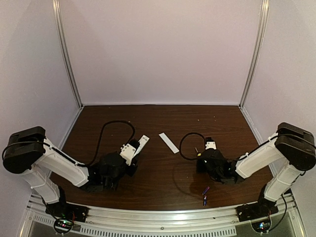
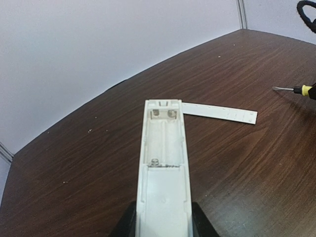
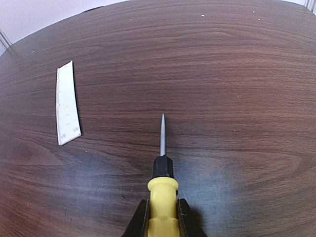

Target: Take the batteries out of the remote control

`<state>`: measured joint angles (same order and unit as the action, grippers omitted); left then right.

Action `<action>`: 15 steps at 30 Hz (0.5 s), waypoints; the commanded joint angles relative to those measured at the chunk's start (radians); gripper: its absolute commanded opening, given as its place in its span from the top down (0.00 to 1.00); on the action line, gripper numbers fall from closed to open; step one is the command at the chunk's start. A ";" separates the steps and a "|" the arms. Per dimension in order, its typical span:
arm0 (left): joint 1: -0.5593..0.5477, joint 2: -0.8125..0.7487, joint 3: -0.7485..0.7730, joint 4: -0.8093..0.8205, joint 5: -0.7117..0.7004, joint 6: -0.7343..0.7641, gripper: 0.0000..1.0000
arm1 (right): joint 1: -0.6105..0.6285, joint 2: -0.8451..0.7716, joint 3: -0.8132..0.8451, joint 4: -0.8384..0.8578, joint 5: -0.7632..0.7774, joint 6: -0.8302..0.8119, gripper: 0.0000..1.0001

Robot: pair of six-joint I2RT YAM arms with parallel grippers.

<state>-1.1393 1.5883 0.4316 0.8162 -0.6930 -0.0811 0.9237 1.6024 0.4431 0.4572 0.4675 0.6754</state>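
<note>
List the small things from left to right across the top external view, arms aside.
remote control → cover strip → batteries. The right pincer, shut on the screwdriver, sits in the batteries' column, so it is left out.

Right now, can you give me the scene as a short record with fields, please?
left gripper: shut on the remote control, recess facing up
battery recess: empty, metal contacts showing
right gripper: shut on the yellow-handled screwdriver
batteries: two, lying on the table near the right gripper
cover strip: flat on the table, held by no gripper
</note>
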 commanded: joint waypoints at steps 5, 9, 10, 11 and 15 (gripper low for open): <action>0.012 -0.029 -0.017 0.021 -0.003 -0.017 1.00 | -0.009 0.086 0.036 -0.004 -0.040 -0.002 0.93; 0.012 -0.032 -0.018 0.018 -0.003 -0.018 1.00 | -0.009 0.099 0.046 -0.023 -0.042 -0.002 0.89; 0.012 -0.032 -0.019 0.017 -0.003 -0.019 1.00 | -0.009 0.100 0.049 -0.025 -0.043 -0.001 0.88; 0.012 -0.031 -0.018 0.017 -0.004 -0.019 1.00 | -0.009 0.102 0.050 -0.028 -0.044 -0.001 0.87; 0.013 -0.032 -0.019 0.016 -0.005 -0.019 1.00 | -0.009 0.106 0.056 -0.037 -0.048 0.000 0.82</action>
<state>-1.1339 1.5799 0.4217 0.8082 -0.6930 -0.0849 0.9218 1.6840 0.4877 0.4828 0.4553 0.6765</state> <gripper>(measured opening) 0.297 0.175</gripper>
